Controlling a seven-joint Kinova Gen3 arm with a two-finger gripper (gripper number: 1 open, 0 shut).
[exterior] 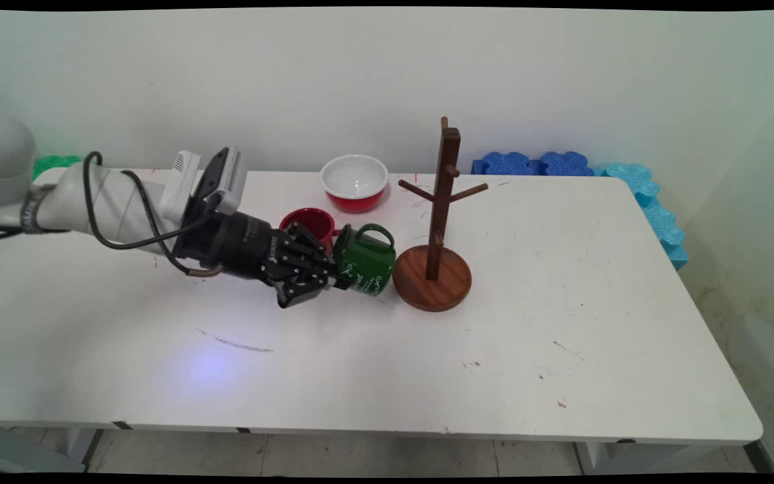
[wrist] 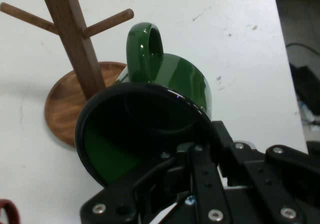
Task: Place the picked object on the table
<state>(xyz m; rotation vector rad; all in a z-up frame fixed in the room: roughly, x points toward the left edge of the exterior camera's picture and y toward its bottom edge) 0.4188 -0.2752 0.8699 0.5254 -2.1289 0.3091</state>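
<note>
Two-finger gripper (exterior: 332, 273) is clamped on the rim of the green mug (exterior: 368, 261), low on the mouth as the hand view shows it, so it's a pinch on the lip and not a grab around the body. The mug is tipped on its side, mouth facing back at the hand, handle (wrist: 145, 51) pointing up. I can't tell if its lower edge touches the table (exterior: 562, 309) or hangs just above it. A rim pinch like that on a glossy mug looks like it could pivot, so I'd say slow wrist moves and keeping the handle on top is what makes this hold work. Just right of the mug, almost touching, is the round base of the wooden rack (exterior: 442, 202), its pegs sticking out higher than the handle. A red mug (exterior: 308, 222) sits just behind the gripper, and a red bowl (exterior: 354, 180) is further back near the wall.
</note>
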